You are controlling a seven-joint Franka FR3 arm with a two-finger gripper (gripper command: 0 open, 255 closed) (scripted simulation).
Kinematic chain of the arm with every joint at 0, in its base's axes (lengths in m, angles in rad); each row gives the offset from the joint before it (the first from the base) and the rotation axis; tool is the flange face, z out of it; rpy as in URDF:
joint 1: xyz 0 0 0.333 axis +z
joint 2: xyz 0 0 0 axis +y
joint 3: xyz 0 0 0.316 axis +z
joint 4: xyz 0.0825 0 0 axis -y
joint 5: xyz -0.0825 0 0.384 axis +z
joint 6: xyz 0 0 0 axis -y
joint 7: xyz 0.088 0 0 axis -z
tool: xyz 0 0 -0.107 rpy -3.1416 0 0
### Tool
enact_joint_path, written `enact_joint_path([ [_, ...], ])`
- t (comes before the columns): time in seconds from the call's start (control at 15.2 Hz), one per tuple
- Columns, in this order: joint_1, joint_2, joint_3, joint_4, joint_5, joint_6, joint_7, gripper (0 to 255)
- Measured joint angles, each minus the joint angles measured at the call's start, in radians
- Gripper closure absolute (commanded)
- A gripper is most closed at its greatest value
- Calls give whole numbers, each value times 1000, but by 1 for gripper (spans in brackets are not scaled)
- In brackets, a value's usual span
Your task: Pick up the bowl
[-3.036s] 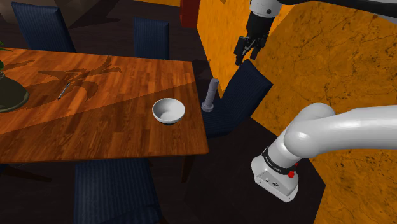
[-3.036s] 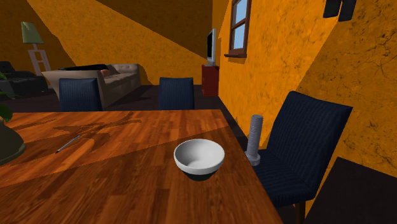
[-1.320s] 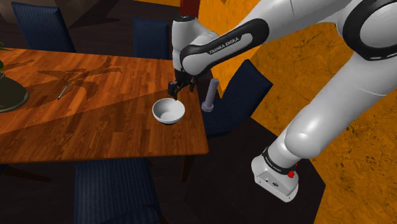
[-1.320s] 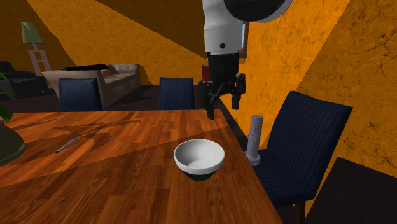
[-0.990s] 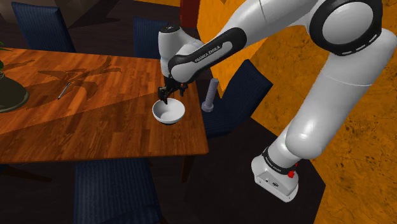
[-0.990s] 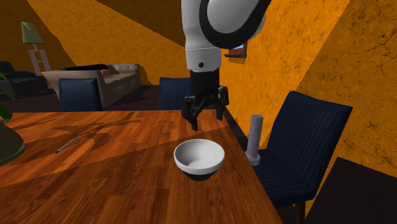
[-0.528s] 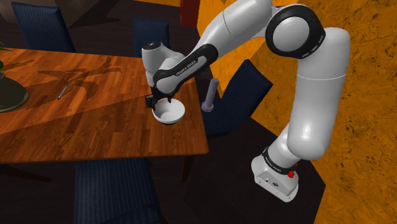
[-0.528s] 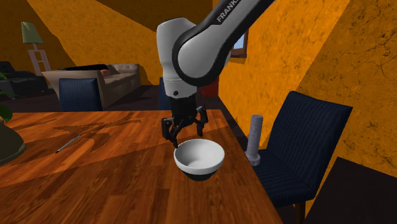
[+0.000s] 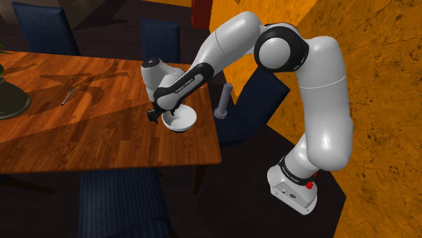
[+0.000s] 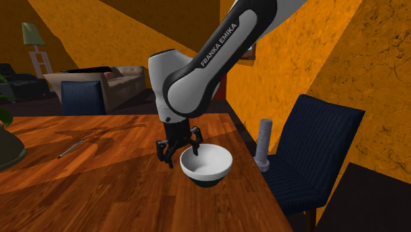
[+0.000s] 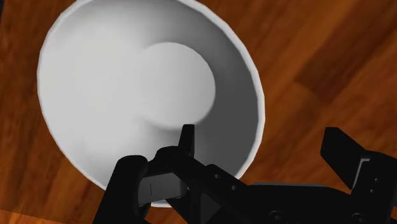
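Compared with half a second ago, I see the arm (image 9: 297, 74) folded further down and the hand lower and shifted toward the shoulder view's left, now level with the bowl's rim rather than above it. The bowl (image 9: 181, 120) itself has not moved: it sits upright on the wooden table (image 9: 101, 135), near the edge where a grey bolt-like piece (image 9: 223, 101) stands, white inside with a dark base in the second exterior view. The fingers (image 11: 340, 156) stand open, well apart. In the wrist view they straddle the bowl's rim: one finger hangs inside the white hollow, over the inner wall, and the other is outside the bowl over bare wood, with the rim passing between them. I cannot tell whether either finger touches the wall yet. In the second exterior view the fingers are at the bowl's left side.
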Motion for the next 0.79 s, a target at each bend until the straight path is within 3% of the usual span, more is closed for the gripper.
enact_joint_path([
  [0.26, 5, 42, -10, 16, -11, 26, 7, 0],
  [0.33, 7, 46, -11, 16, -12, 30, 9, 255],
  [0.79, 8, 48, -12, 15, -14, 34, 12, 255],
])
